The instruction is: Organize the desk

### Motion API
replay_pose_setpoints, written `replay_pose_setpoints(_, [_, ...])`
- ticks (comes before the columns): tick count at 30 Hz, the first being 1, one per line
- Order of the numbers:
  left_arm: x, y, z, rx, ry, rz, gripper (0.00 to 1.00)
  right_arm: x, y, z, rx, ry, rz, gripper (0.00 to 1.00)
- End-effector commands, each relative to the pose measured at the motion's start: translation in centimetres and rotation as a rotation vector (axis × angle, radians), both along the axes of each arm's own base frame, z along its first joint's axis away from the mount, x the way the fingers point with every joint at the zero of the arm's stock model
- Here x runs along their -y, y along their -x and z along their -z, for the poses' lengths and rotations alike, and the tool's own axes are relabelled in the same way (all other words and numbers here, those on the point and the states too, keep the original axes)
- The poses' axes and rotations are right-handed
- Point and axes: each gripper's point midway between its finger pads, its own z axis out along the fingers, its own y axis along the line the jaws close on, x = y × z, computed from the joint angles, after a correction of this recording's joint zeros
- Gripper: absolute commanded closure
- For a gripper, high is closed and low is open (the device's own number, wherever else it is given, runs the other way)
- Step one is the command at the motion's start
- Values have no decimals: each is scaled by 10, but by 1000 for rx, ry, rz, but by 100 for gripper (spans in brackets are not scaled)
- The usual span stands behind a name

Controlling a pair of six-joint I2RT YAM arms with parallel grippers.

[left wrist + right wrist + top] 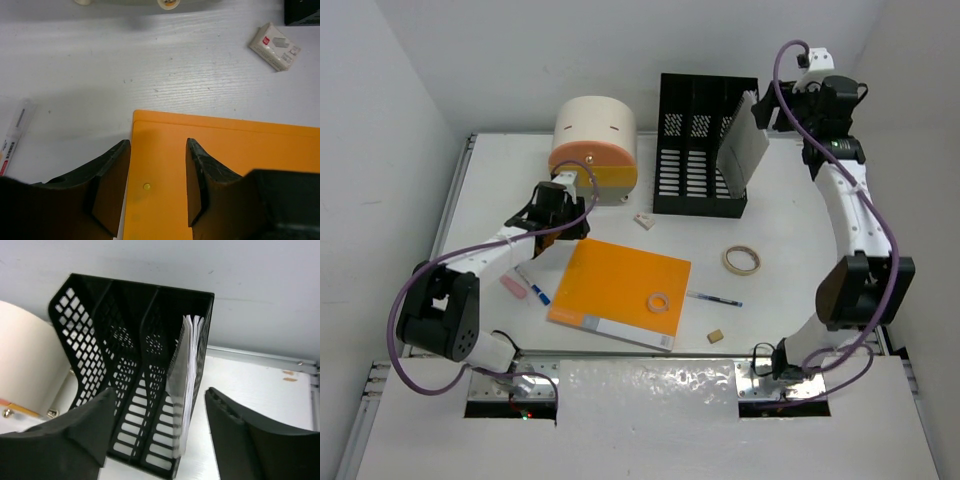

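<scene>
so the flat orange rectangular folder (240, 150) is being straddled at its corner by the nearer left gripper (157, 144), jaws parted and empty, the rest lying off to its right

Reaches from the lower left of the overhead frame up toward centre with the white-and-black left arm (485, 255), elbow folded low; black 2-finger left gripper (157, 143) pointed downward, jaws partly apart, gripping nothing. Arcs up the right edge with the white-and-black right arm (850, 210); black 2-finger right gripper (161, 391) raised at upper right, jaws spread wide, gripping nothing.
</scene>
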Motion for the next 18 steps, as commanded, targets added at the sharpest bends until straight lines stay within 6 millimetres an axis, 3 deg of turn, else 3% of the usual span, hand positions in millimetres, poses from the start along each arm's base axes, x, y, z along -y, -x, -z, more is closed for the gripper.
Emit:
replay_pose_setpoints(1, [20, -17, -48, 132, 90, 39, 59, -9, 40, -69, 166, 102, 6, 28])
replay_pose_setpoints(2, [21, -17, -55, 148, 100, 45, 59, -14, 47, -73, 181, 111, 10, 28])
replay_pose_setpoints(3, [22, -17, -59, 157, 106, 51, 58, -23, 55, -61, 163, 119, -9, 27])
replay_pose_setpoints(4, [25, -18, -67, 171, 114, 62, 58, -36, 72, -76, 201, 115, -35, 27])
replay_pose_setpoints(5, [26, -18, -69, 175, 117, 69, 58, -44, 81, -74, 198, 110, -52, 26])
replay_pose_setpoints(6, [26, -18, -71, 175, 116, 78, 58, -61, 90, -56, 162, 84, -93, 24])
replay_pose_setpoints(7, [26, -16, -72, 169, 115, 81, 58, -71, 105, -65, 189, 55, -119, 23])
replay_pose_setpoints(8, [25, -15, -72, 165, 108, 77, 58, -84, 114, -58, 164, -9, -151, 23])
replay_pose_setpoints(9, [22, -12, -68, 152, 101, 61, 58, -107, 126, -28, 99, -50, -224, 23])
replay_pose_setpoints(10, [9, -10, -62, 134, 57, -2, 58, -119, 134, -20, 88, -89, -254, 23])
replay_pose_setpoints(11, [-1, -9, -56, 112, 37, -75, 59, -130, 150, 11, 15, -151, -277, 23])
replay_pose_setpoints(12, [-13, -6, -49, 91, 7, -136, 59, -148, 162, 27, -23, -184, -319, 22])
replay_pose_setpoints(13, [-37, 3, -37, 55, -78, -243, 60, -157, 167, 34, -25, -224, -339, 22])
replay_pose_setpoints(14, [-47, 9, -29, 32, -94, -319, 71, -169, 182, 69, -123, -292, -354, 22])
replay_pose_setpoints(16, [-70, 24, -18, -11, -178, -424, 89, -180, 193, 91, -164, -360, -378, 22])
replay_pose_setpoints(17, [-75, 28, -15, -22, -181, -468, 100, -186, 206, 120, -247, -404, -372, 22])
replay_pose_setpoints(18, [-83, 33, -11, -32, -211, -502, 100, -188, 212, 132, -278, -426, -369, 22])
